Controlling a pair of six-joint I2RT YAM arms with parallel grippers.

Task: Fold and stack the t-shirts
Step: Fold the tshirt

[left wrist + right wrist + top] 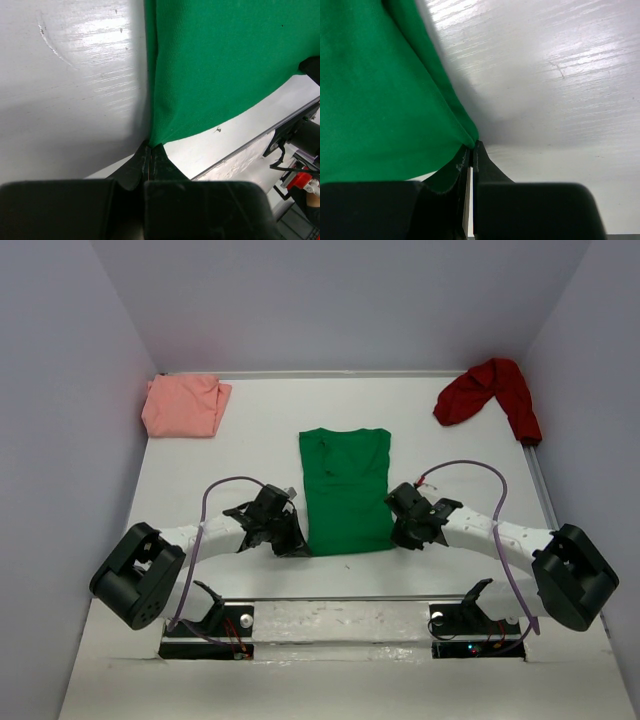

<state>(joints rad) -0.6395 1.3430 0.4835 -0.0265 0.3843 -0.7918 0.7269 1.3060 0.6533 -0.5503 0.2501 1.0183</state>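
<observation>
A bright green t-shirt [346, 490] lies in the middle of the table as a long narrow rectangle, its sides folded in. My left gripper [296, 543] is shut on its near left corner [152, 141]. On the other side my right gripper [400, 534] is shut on the near right corner [473, 140]. A folded salmon-pink t-shirt [184, 405] rests at the far left corner. At the far right a dark red t-shirt [492, 392] lies crumpled against the wall.
White walls close in the table [260, 440] on the left, far and right sides. A metal rail [340, 600] and the two arm bases [210, 625] run along the near edge.
</observation>
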